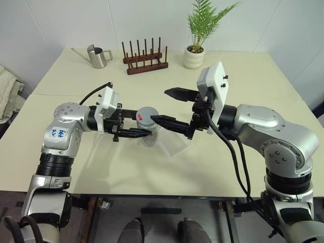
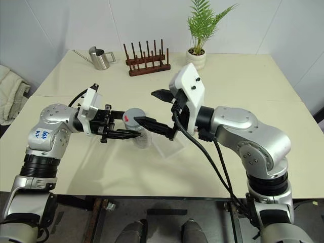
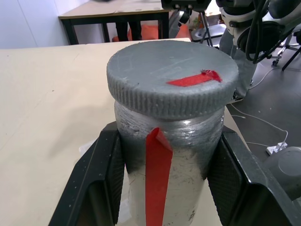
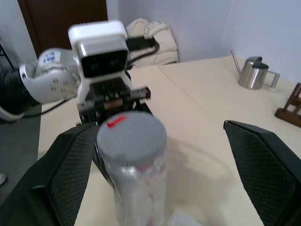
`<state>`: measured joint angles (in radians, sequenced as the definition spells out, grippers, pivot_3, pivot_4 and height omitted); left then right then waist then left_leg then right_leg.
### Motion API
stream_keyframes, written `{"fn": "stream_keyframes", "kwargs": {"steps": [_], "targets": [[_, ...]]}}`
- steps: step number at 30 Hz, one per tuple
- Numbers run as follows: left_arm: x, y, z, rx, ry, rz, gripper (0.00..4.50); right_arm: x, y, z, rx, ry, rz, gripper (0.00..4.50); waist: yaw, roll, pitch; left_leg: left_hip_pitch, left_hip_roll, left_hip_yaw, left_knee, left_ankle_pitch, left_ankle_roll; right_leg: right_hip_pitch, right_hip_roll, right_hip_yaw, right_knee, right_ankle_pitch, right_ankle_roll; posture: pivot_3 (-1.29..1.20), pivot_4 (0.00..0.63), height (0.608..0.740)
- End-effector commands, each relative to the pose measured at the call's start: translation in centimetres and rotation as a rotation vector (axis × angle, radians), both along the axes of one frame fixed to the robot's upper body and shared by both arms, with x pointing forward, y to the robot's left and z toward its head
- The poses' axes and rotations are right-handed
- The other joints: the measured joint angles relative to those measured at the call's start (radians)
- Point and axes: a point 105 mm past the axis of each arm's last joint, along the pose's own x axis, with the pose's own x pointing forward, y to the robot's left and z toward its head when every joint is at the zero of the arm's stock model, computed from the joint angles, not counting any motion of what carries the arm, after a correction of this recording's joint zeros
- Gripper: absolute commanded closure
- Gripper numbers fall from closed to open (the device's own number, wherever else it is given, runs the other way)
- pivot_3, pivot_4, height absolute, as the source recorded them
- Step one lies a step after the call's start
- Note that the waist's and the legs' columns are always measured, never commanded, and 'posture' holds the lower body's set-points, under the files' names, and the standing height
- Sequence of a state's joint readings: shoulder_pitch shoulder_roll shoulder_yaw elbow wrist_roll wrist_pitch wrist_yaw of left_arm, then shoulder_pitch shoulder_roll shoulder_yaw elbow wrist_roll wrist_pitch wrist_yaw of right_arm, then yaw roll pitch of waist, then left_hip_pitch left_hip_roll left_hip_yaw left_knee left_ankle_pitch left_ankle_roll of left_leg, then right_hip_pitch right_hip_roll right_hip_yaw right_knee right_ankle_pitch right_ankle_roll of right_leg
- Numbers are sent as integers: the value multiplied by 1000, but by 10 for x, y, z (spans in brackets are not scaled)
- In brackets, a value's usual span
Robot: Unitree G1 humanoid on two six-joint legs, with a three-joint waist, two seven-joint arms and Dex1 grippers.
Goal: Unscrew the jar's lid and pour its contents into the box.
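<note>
In the head camera's views, the jar [image 1: 147,126] stood upright above the near part of the table [image 1: 243,71], its long axis vertical, with the lid [image 1: 147,113] still on top and facing up. The left gripper [image 1: 135,124] came in level from the left and was clamped around the jar's body, below the lid. The right gripper [image 1: 171,108] came in from the right with its two black fingers spread wide; the nearer one lay close beside the jar, the farther one stood behind it, and neither clearly touched the lid. The box [image 1: 177,147] lay on the table just below and to the right of the jar, clear and hard to see. Far back on the table stood a steel watering can [image 1: 97,55], a wooden peg rack [image 1: 146,59] and a potted plant [image 1: 198,35].

The left wrist view showed the jar up close: the ribbed edge of the lid, a red mark [image 3: 195,78] across its top, and a red strip [image 3: 157,174] running down the jar's side between the two black pads [image 3: 113,165] that pressed on it.

The right wrist view looked at the jar from the other side. Its own fingers [image 4: 70,165] stood wide on both sides of the lid, with a clear gap on one side. A corner of the box showed below the jar.
</note>
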<state>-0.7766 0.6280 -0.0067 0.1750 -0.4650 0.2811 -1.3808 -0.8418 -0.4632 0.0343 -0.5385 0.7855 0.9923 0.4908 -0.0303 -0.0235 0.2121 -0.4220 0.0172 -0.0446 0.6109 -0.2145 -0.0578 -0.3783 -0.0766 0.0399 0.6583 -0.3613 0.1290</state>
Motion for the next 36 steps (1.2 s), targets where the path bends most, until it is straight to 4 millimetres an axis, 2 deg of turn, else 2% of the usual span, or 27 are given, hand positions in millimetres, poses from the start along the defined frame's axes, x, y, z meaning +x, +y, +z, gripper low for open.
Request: {"fn": "stream_keyframes", "kwargs": {"steps": [1, 8, 14, 26, 36], "targets": [[-1, -3, 10, -7, -52, -15, 2439, -6, 9, 9, 23, -29, 18, 7, 0, 0, 0, 0, 0, 0, 0, 0, 0, 0, 0, 0, 0, 0, 0, 0, 150, 740], [-1, -4, 11, -7, -52, -14, 2439, -6, 24, -2, 2, -13, 37, 7, 0, 0, 0, 0, 0, 0, 0, 0, 0, 0, 0, 0, 0, 0, 0, 0, 150, 740], [0, -5, 11, -6, -52, -13, 2439, 0, 28, -8, -14, -16, 24, 7, 0, 0, 0, 0, 0, 0, 0, 0, 0, 0, 0, 0, 0, 0, 0, 0, 150, 740], [0, -4, 10, -6, -51, -5, 2439, 9, 25, -15, -56, -30, 6, 7, 0, 0, 0, 0, 0, 0, 0, 0, 0, 0, 0, 0, 0, 0, 0, 0, 150, 740], [1, -4, 11, -8, -52, -1, 2439, 11, 13, -14, -76, -39, -18, 7, 0, 0, 0, 0, 0, 0, 0, 0, 0, 0, 0, 0, 0, 0, 0, 0, 150, 740]]}}
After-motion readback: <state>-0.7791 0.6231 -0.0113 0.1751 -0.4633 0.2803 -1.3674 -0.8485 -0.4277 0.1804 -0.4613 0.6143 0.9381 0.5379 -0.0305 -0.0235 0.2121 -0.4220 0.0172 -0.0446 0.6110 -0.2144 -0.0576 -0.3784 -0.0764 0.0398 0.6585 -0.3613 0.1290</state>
